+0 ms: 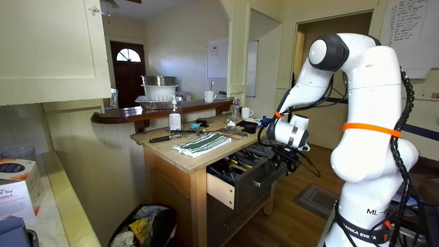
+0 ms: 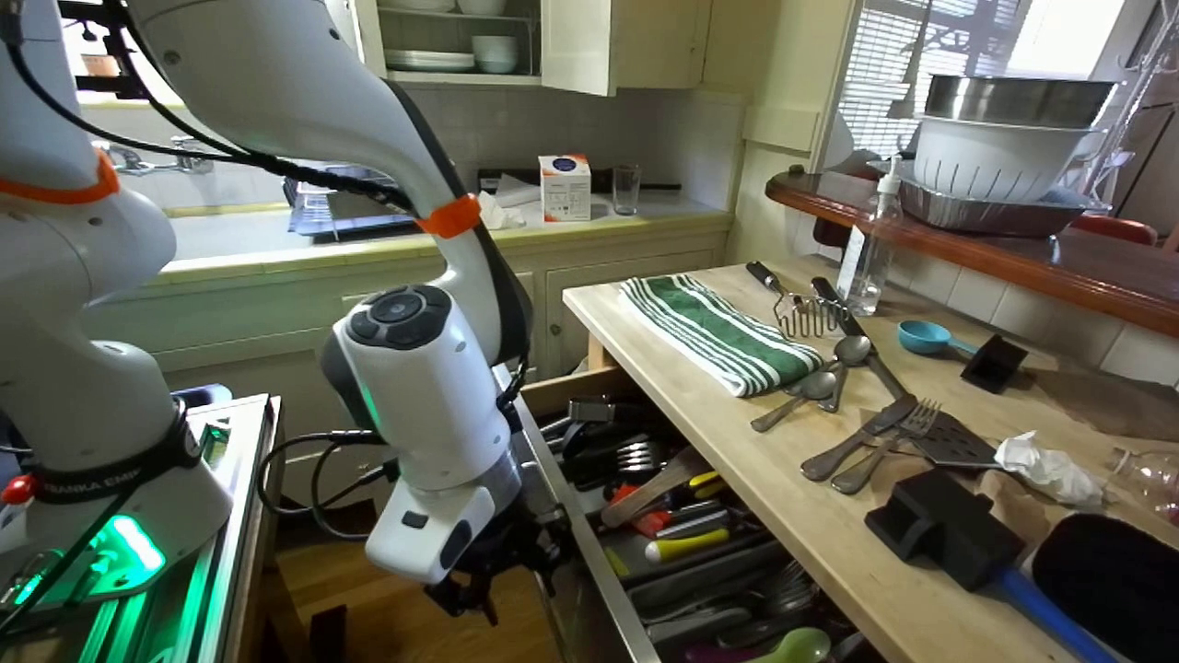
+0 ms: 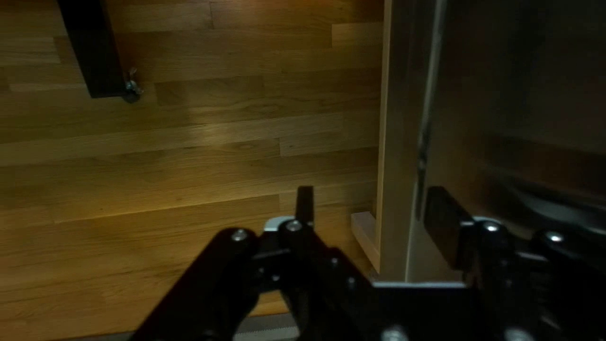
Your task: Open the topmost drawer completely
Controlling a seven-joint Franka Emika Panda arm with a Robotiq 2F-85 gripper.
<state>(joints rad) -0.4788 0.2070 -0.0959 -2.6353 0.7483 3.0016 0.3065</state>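
Got 1 top drwr [image 1: 247, 195] out, 1 gripper [image 3: 369, 206] nr its front w/ fingers [image 3: 305, 206] apart. Can see 2 white mugs [image 1: 209, 97] only in an ext. view.

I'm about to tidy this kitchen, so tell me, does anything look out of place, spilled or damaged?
A crumpled white tissue or paper lies beside the slotted spatula on the worktop, looking like litter. Inside the open top drawer, utensils lie jumbled at different angles. No spill or damage stands out.
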